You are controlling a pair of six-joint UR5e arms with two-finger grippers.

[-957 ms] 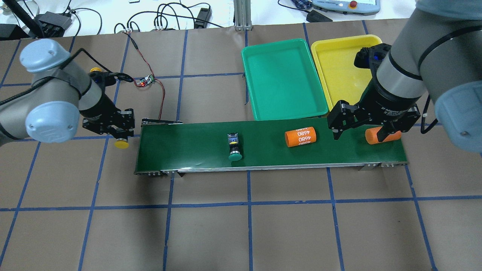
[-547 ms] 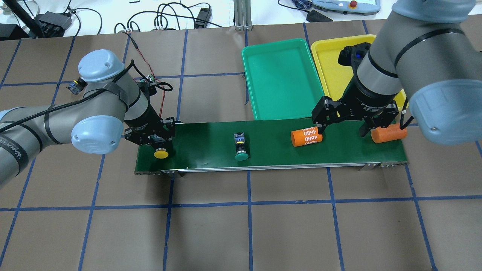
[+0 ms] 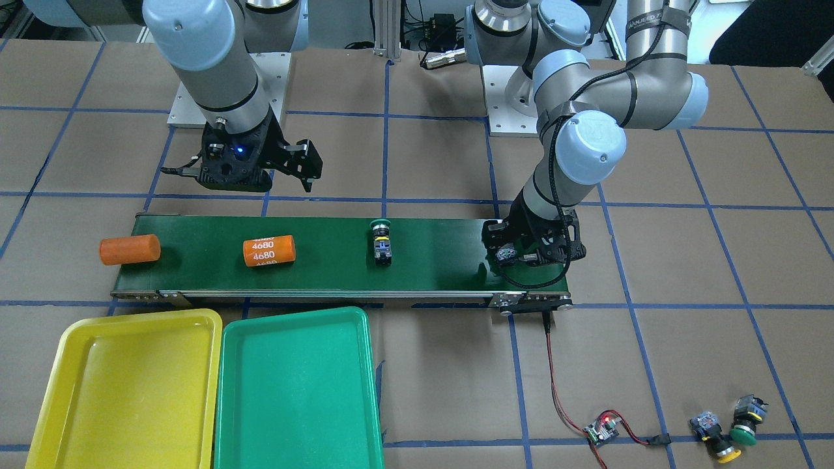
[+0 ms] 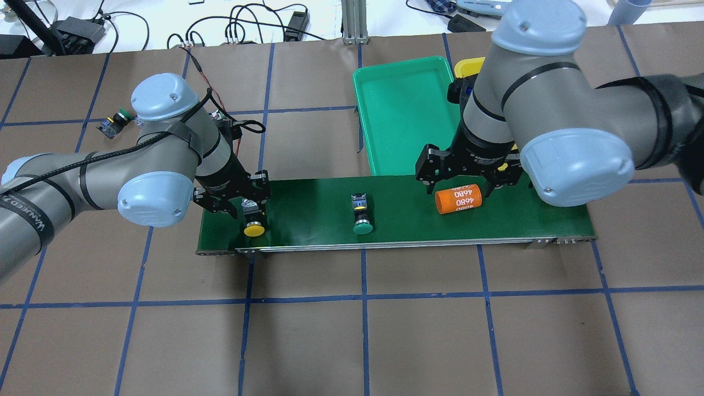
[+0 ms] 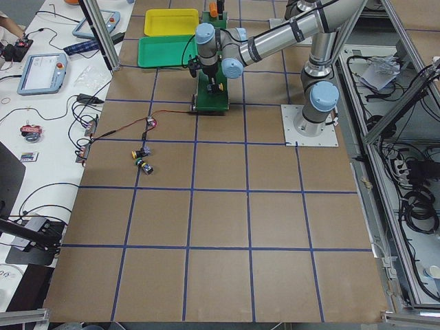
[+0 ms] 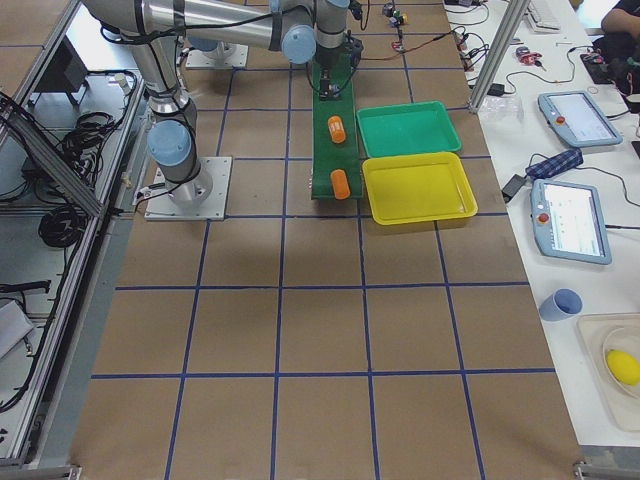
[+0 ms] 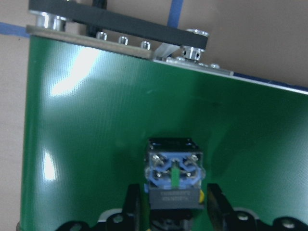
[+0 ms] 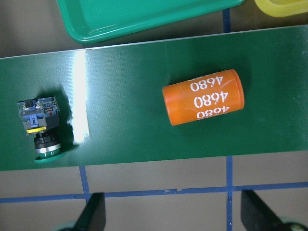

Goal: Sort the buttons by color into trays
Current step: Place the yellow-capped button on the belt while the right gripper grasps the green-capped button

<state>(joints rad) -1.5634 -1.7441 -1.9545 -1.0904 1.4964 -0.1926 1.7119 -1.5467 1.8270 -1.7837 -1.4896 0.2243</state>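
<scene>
1. Left gripper [image 4: 247, 209], wrist angled down over the belt's [image 4: 308, 209] left end, opens around the yellow button [image 4: 253, 229].
2. Right gripper [image 4: 462, 187] hovers, fingers spread wide, above the orange cylinder [image 4: 458, 199]; a green button [image 4: 360, 217] lies mid-belt.

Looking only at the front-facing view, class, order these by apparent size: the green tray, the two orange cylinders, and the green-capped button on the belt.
1. The green tray, by far the largest.
2. The 4680 cylinder and the plain orange cylinder: too alike to rank.
3. The green-capped button, smallest.
</scene>
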